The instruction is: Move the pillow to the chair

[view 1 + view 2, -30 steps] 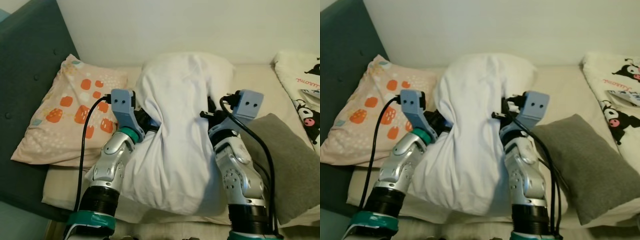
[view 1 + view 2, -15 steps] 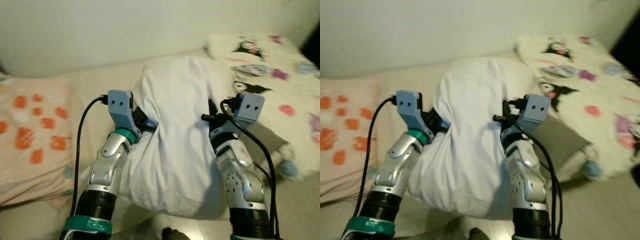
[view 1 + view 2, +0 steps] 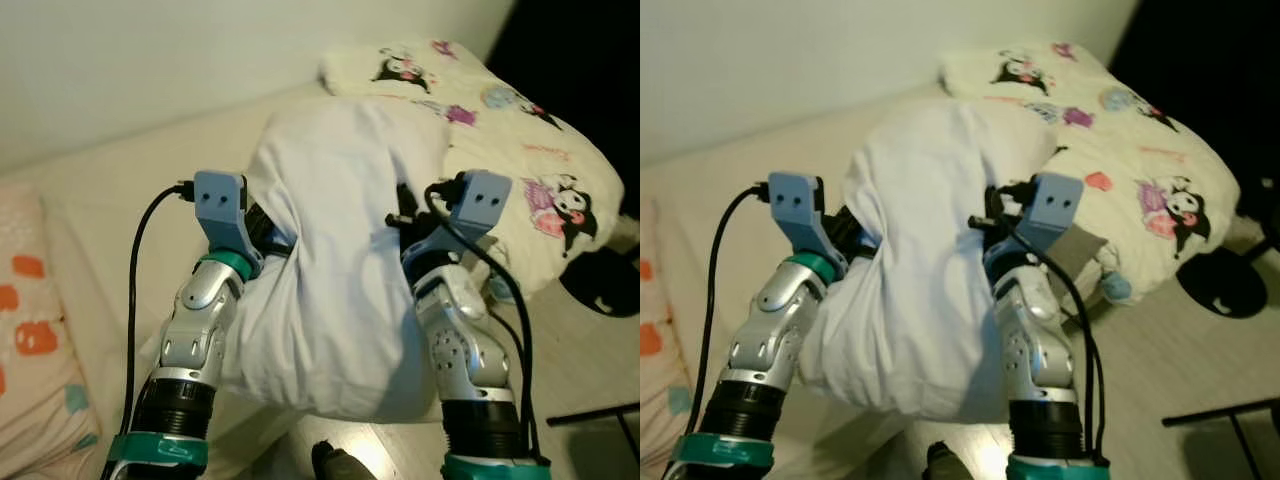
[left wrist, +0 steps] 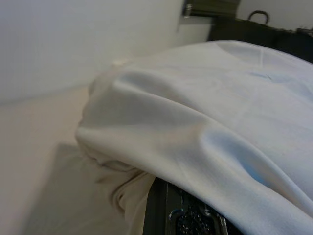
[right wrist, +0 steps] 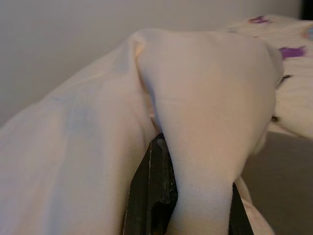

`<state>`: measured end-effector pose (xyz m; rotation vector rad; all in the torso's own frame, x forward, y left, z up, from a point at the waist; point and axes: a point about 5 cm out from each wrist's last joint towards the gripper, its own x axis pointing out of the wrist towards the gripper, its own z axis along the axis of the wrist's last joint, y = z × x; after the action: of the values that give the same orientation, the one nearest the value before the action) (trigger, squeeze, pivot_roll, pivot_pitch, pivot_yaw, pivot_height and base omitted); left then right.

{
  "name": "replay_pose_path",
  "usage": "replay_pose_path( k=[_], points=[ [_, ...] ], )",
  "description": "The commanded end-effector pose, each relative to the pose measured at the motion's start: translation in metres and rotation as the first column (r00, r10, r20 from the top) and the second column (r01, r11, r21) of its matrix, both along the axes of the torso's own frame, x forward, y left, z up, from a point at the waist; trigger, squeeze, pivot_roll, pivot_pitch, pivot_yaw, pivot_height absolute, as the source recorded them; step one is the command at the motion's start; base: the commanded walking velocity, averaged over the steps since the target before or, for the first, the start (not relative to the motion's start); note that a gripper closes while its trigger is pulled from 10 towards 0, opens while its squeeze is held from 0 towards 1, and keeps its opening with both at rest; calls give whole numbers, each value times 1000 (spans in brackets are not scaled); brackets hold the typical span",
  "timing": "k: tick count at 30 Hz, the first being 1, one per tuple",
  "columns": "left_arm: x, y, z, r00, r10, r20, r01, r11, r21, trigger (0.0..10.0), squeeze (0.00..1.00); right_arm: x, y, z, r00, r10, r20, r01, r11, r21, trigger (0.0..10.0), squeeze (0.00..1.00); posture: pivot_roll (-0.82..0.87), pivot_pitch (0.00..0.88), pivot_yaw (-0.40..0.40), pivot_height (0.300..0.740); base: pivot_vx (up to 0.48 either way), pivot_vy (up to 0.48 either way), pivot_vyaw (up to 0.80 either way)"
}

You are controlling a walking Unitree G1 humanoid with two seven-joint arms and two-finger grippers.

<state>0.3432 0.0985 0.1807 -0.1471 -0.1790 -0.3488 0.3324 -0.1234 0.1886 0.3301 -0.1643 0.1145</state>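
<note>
A big white pillow [image 3: 340, 270] hangs lifted in front of me, pinched from both sides. My left gripper [image 3: 268, 236] presses into its left flank and my right gripper [image 3: 405, 222] into its right flank, both shut on the fabric with the fingertips buried in the folds. In the left wrist view the pillow [image 4: 220, 112] drapes over a black finger [image 4: 190, 218]. The right wrist view has the cloth [image 5: 205, 122] bunched over a black finger [image 5: 149, 200].
Below lies a bed with a cream sheet [image 3: 100, 200]. On it are an orange-spotted pillow [image 3: 25, 340] at the left, a cartoon-print blanket [image 3: 510, 130] at the right and a grey cushion [image 3: 1080, 250]. A round black base [image 3: 600, 285] stands on the pale floor [image 3: 580, 370].
The camera has swung right: the dark headboard and most of the spotted pillow left the picture, the blanket and floor came in. The pillow stays pinched between both grippers.
</note>
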Motion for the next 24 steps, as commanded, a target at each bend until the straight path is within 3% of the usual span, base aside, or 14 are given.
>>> replay_pose_path(
  k=[1,9,15,24],
  points=[
    [-2,-11,9,999,-41,33,40,999,10,10000,0,-3,9,8,998,32,57,-32,999,-11,10000,0,42,21,38,740,0,0,-800],
    [1,-16,14,996,-79,39,79,997,11,10000,0,-8,-2,8,996,-41,77,41,999,-4,10000,0,20,0,93,740,0,0,-800],
    [2,-26,36,985,-129,111,135,990,-50,10000,0,-8,-7,22,989,-69,132,67,998,16,10000,0,18,3,101,740,0,0,-800],
    [1,-34,32,983,-158,89,161,987,-26,10000,0,-7,-9,25,986,-87,143,85,996,19,10000,0,18,4,105,740,0,0,-800]
  ],
)
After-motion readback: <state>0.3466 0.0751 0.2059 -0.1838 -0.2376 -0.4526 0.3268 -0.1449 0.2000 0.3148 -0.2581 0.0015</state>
